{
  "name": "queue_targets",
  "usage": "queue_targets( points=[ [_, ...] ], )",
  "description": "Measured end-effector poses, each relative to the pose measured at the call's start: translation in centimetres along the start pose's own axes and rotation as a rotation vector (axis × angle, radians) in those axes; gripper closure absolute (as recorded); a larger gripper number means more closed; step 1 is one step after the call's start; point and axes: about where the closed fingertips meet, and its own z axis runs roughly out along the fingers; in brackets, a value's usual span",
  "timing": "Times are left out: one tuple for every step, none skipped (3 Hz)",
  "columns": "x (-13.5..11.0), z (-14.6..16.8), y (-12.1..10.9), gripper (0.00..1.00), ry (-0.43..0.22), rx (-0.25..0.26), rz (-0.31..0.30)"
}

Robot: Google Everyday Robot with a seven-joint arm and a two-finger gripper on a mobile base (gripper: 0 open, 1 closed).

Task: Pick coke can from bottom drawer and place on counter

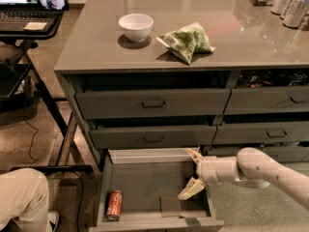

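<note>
The coke can (114, 205) lies on its side in the front left corner of the open bottom drawer (153, 189), its silver end toward the front. My gripper (191, 173) is open and empty, its pale fingers (191, 188) spread above the right side of the drawer, well to the right of the can. The white arm (263, 170) reaches in from the right. The counter (169, 37) stretches above the drawer stack.
A white bowl (135, 26) and a green chip bag (186, 42) sit on the counter, with tall cans (289, 4) at the far right. A laptop stand (29, 13) is at the left. A person's knee (21, 202) shows at the lower left.
</note>
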Motion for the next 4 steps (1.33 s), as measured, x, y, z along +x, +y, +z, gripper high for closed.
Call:
queue_targets(
  points=[
    [0.8, 5.0, 1.6, 0.00, -0.041, -0.027, 0.020],
    [2.0, 11.6, 3.1, 0.00, -0.094, -0.048, 0.022],
    [3.3, 18.0, 3.7, 0.00, -0.139, -0.060, -0.009],
    [4.3, 25.1, 4.8, 0.00, -0.184, -0.101, -0.072]
  ],
)
